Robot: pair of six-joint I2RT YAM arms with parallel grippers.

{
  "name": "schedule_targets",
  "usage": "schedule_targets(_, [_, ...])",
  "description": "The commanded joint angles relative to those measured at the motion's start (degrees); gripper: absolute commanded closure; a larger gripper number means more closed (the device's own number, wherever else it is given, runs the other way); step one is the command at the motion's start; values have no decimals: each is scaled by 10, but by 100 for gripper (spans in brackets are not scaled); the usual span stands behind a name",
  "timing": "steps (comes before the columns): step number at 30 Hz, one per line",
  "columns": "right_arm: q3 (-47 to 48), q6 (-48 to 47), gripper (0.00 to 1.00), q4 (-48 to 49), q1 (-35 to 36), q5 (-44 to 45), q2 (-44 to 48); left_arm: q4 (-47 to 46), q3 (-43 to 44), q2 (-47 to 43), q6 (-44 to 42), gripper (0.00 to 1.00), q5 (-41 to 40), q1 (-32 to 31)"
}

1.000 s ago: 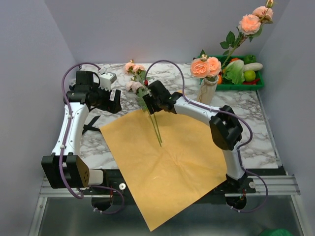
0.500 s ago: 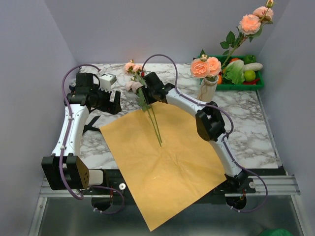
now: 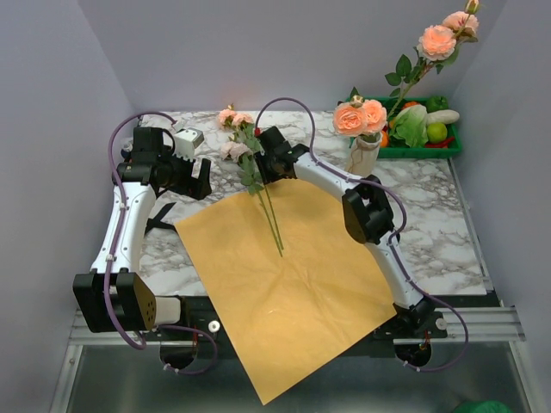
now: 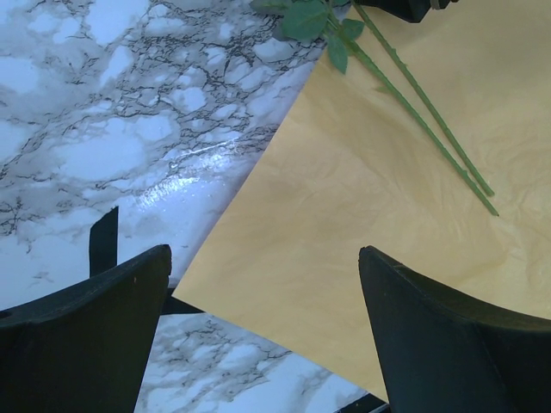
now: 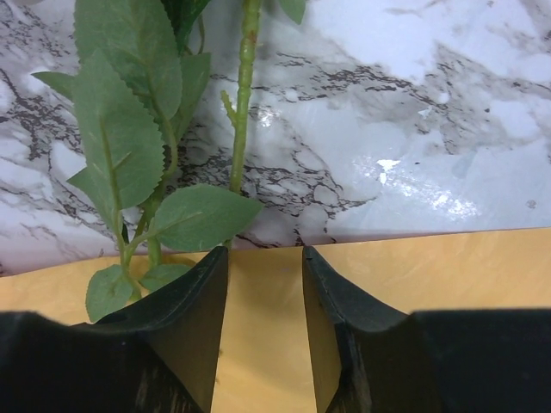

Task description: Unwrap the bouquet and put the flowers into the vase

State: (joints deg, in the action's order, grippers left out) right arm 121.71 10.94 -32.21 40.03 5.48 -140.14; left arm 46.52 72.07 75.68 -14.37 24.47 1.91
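your left end effector (image 4: 264, 251): spread wide
right end effector (image 5: 264, 251): narrowly parted beside two green rose stems (image 3: 272, 215)
beneath: one orange paper sheet (image 3: 293, 284)
around: one green crate (image 3: 426, 153)

The right end effector (image 3: 263, 162) has been carried rearward and leftward, off the orange paper (image 3: 293, 292) toward the leafy stems of the flowers (image 3: 234, 151). Its jaws have been narrowed, and its elbow drawn inward.

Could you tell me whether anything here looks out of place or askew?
The orange paper hangs well over the table at its near edge. One long-stemmed rose leans far out of the vase, tilting steeply to the right.
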Motion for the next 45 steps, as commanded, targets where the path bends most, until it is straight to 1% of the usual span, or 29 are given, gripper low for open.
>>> schedule_targets(1, [12,8,52,-10,2,-27,-22,-5,-10,-4,-15,1,-17,5])
schedule_targets(9, [17,10,52,-6,2,-24,-22,-5,-11,-4,-22,1,-20,5])
schedule_targets(13, [43,10,52,-12,2,-27,-41,-3,-9,-3,-22,1,-21,5])
schedule_targets(14, [53,10,53,-17,2,-24,-46,-2,-9,-3,-23,1,-21,5])
schedule_targets(15, [62,11,57,-29,2,-22,-51,-1,-8,-4,-26,1,-23,5])
schedule_targets(17, [66,13,58,-34,2,-21,-55,0,-7,-3,-27,1,-23,5])
schedule_targets(18, [64,14,62,-35,2,-21,-55,1,-7,-3,-29,1,-23,5])
schedule_targets(19, [65,15,64,-35,2,-21,-54,1,-5,-4,-29,1,-24,5])
schedule_targets(23, [82,24,67,-59,2,-19,-64,9,1,-3,-30,1,-21,5])
schedule_targets(26, [87,30,73,-73,2,-16,-64,14,8,-4,-30,1,-14,5])
schedule_targets(27, [80,35,81,-79,2,-13,-57,15,9,-6,-29,1,-14,5])
schedule_targets(29, [56,36,88,-69,2,-6,-41,17,11,-9,-28,1,-10,5])
schedule_targets(30, [39,39,94,-49,2,-4,-27,18,11,-11,-28,1,-9,5])
schedule_targets(31, [0,39,96,-35,2,-1,2,19,11,-14,-27,1,-7,5])
schedule_targets(32, [-13,39,98,-23,2,8,17,21,10,-16,-27,1,-6,5])
schedule_targets(36, [-55,34,99,23,2,31,80,28,10,-22,-25,1,1,5])
schedule_targets(45, [-67,2,99,86,2,38,198,44,12,-47,-26,1,0,5])
